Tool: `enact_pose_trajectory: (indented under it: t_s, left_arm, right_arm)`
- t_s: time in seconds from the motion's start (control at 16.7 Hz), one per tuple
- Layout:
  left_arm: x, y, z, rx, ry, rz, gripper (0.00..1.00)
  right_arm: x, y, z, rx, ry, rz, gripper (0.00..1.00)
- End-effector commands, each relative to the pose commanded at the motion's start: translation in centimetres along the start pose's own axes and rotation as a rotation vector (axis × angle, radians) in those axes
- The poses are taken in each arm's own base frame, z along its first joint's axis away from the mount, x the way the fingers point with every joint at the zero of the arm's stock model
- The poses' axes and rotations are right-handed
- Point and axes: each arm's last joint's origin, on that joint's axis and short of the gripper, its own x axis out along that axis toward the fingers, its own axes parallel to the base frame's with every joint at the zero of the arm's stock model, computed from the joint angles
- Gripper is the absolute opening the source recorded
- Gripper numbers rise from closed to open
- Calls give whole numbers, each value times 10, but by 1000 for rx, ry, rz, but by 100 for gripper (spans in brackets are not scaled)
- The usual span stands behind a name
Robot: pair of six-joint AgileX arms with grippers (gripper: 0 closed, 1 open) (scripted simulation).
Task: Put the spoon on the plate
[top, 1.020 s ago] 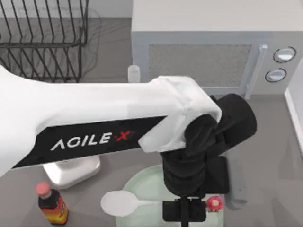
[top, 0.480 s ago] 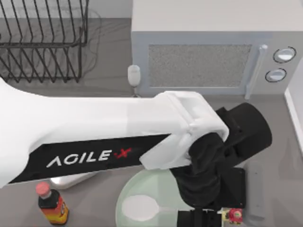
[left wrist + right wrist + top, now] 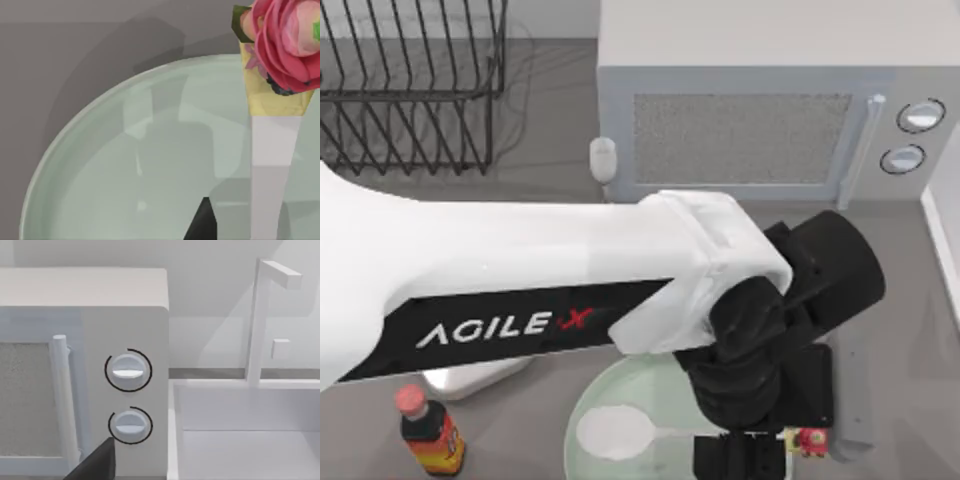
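In the top view the spoon (image 3: pixel 616 432) has its bowl over the left part of the plate (image 3: pixel 582 415), and its thin handle runs to the right, straight toward the left end effector (image 3: pixel 745 455) at the near edge. The long axis therefore lies left to right. Whether this end effector grips the handle I cannot tell, because the arm covers the fingers.
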Motion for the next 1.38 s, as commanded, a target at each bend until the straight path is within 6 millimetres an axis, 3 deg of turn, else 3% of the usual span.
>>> enact_pose_trajectory:
  t_s: [0.54,0.84,1.38]
  left_arm:
    - [38,10,-24,-95,145,-44,0]
    - [39,10,-24,-96,147,-45,0]
    - [39,10,-24,-96,147,-45,68]
  right_arm:
    - [0,0,0,0,0,0,100]
    - [0,0,0,0,0,0,100]
    - [0,0,0,0,0,0,100]
